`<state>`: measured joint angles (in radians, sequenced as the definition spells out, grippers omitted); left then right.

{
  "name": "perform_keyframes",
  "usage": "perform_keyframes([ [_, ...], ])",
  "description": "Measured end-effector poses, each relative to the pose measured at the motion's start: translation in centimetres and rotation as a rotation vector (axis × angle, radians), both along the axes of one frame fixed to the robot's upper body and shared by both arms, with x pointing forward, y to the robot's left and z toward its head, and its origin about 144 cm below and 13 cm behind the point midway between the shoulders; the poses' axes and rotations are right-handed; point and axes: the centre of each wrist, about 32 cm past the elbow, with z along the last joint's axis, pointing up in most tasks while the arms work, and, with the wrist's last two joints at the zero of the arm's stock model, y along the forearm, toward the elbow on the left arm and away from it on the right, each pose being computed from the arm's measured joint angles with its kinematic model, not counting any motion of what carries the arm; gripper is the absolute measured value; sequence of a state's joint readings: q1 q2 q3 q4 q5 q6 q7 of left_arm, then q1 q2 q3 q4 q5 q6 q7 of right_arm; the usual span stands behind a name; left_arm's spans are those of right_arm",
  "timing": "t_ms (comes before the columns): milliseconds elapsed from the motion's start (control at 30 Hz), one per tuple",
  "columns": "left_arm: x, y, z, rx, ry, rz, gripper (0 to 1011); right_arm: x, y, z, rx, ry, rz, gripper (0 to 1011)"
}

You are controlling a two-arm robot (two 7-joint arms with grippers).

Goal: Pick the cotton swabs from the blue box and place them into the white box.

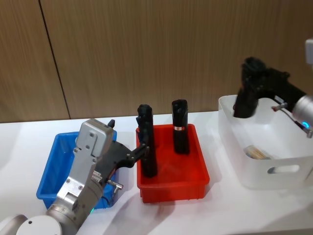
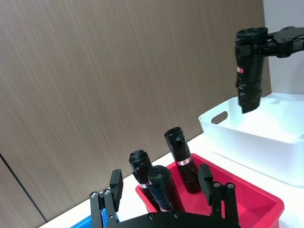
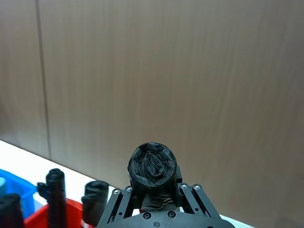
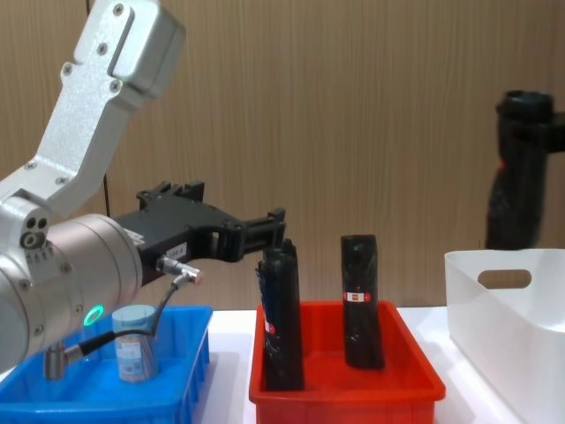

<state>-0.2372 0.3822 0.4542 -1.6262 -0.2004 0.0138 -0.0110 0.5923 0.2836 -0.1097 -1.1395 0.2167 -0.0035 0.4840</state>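
Oddly, the right gripper (image 3: 153, 202), jaws clamped on a black tube (image 1: 247, 90), hangs over the white box (image 1: 274, 171). Left gripper (image 2: 161, 187) jaws stand apart above the red bin's (image 1: 173, 183) three tubes. One cotton swabs (image 4: 134, 343) tub, pale-lidded, stands in the blue box (image 4: 106, 397); another lies in the white box.

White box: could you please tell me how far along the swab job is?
Done: one tub of cotton swabs lies in the white box. In hand: the right gripper holds a black tube above it; the open left gripper is at the red bin. Left: one tub in the blue box.
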Motion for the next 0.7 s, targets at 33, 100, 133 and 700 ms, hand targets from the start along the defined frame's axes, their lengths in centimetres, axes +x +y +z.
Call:
perform_keyframes([
  [33, 0.0, 0.0, 0.0, 0.0, 0.0, 0.0, 1004, -0.1, -0.2, 0.0, 0.0, 0.002, -0.01, 363],
  [100, 0.0, 0.0, 0.0, 0.0, 0.0, 0.0, 1004, -0.3, -0.6, -0.1, -0.001, 0.005, -0.027, 363],
  [133, 0.0, 0.0, 0.0, 0.0, 0.0, 0.0, 1004, -0.5, -1.0, -0.2, -0.002, 0.01, -0.046, 363],
  [700, 0.0, 0.0, 0.0, 0.0, 0.0, 0.0, 1004, -1.7, -4.2, -1.9, -0.013, 0.094, -0.172, 692],
])
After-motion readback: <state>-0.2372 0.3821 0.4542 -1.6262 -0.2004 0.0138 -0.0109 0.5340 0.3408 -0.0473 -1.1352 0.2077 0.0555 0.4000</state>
